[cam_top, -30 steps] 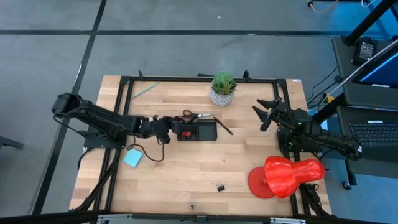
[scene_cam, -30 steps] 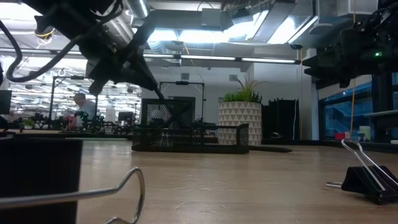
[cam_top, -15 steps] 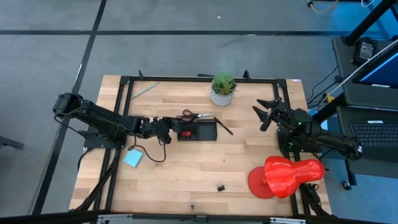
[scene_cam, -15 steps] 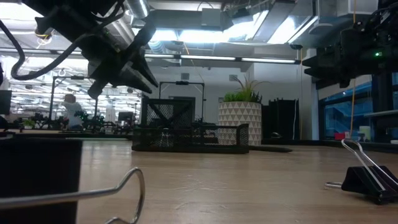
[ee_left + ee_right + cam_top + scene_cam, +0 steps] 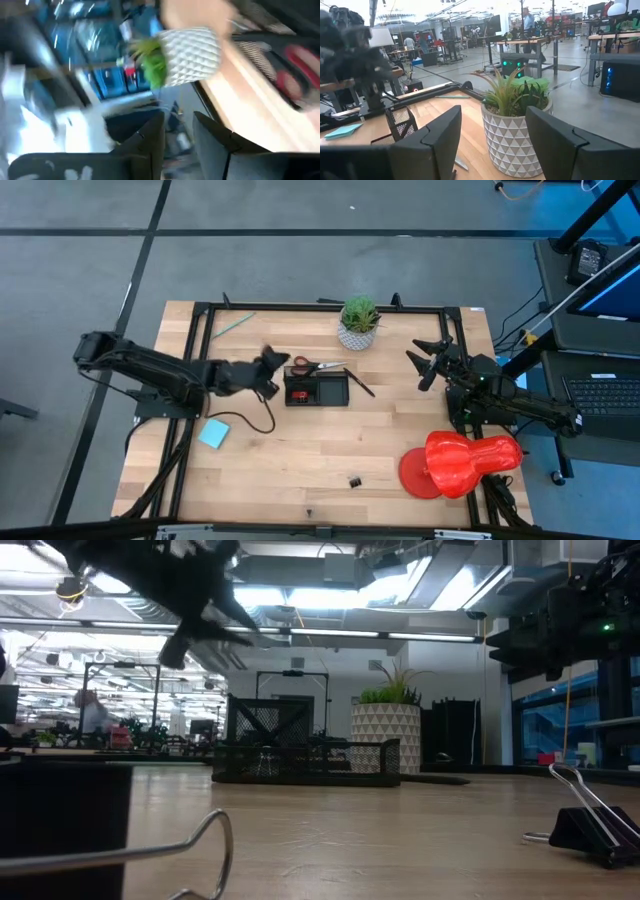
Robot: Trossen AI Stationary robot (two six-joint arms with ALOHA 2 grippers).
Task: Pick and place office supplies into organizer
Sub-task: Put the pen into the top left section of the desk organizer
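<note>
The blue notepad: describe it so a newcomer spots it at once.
On the wooden table, look beside its left frame rail, below the left arm's end effector. The blue notepad is a small flat square, the only light blue thing there.

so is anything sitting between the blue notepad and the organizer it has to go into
Nothing visible does. In the high view the blue notepad lies on bare wood, apart from the organizer. Only a thin dark cable loops over the table between them. The left gripper hovers by the organizer's end; the right gripper waits far off.
</note>
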